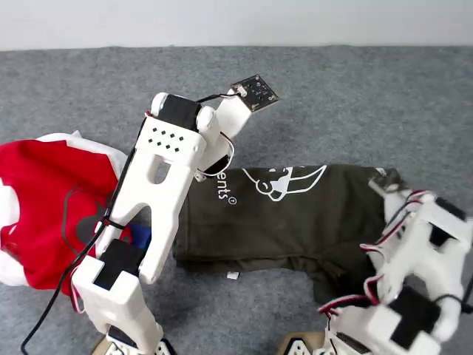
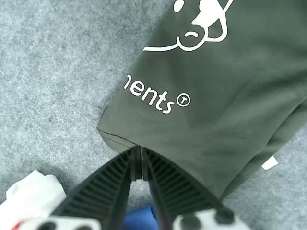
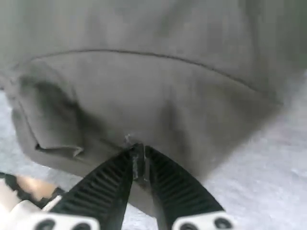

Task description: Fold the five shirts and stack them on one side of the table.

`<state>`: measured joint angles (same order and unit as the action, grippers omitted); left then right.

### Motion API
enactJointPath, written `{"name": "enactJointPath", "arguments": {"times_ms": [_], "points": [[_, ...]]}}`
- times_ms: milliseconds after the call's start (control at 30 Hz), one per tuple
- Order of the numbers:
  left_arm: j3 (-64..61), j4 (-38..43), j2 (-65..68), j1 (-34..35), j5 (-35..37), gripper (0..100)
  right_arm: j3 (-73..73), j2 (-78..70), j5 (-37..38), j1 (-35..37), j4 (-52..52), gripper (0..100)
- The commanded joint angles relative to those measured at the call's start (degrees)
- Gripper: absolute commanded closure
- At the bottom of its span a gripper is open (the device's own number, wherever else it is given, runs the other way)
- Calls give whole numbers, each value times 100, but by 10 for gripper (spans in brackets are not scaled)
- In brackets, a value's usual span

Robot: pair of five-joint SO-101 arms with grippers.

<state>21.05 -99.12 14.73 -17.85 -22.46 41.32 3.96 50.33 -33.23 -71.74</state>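
Note:
A dark olive shirt (image 1: 295, 222) with white print lies flat across the middle of the grey table. My left gripper (image 2: 139, 165) is shut on the hem of the olive shirt (image 2: 230, 96) at its corner nearest the red shirt. In the high view that gripper is hidden under its own white arm (image 1: 159, 192). My right gripper (image 3: 138, 160) is shut on a puckered fold of the olive shirt (image 3: 144, 86) at its opposite end, where the cloth is bunched. A red shirt (image 1: 37, 200) with white trim lies crumpled at the table's left side.
A small white tag (image 1: 232, 276) sticks out from the olive shirt's near edge. Something blue (image 1: 140, 235) shows beside the red shirt under the left arm. Bare grey table (image 1: 355, 96) stretches along the far side. The right arm (image 1: 421, 251) fills the near right corner.

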Motion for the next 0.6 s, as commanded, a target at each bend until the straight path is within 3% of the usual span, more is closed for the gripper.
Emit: {"name": "enactJointPath", "arguments": {"times_ms": [0,267,567], "points": [[22,-132,-325,9,-53,986,114,-470,9,-48,127,989],[22,-132,-316,9,-62,986,554,-497,44,-48,-646,989],[40,-132,-308,9,-62,986,369,1429,457,-13,-1446,989]]}}
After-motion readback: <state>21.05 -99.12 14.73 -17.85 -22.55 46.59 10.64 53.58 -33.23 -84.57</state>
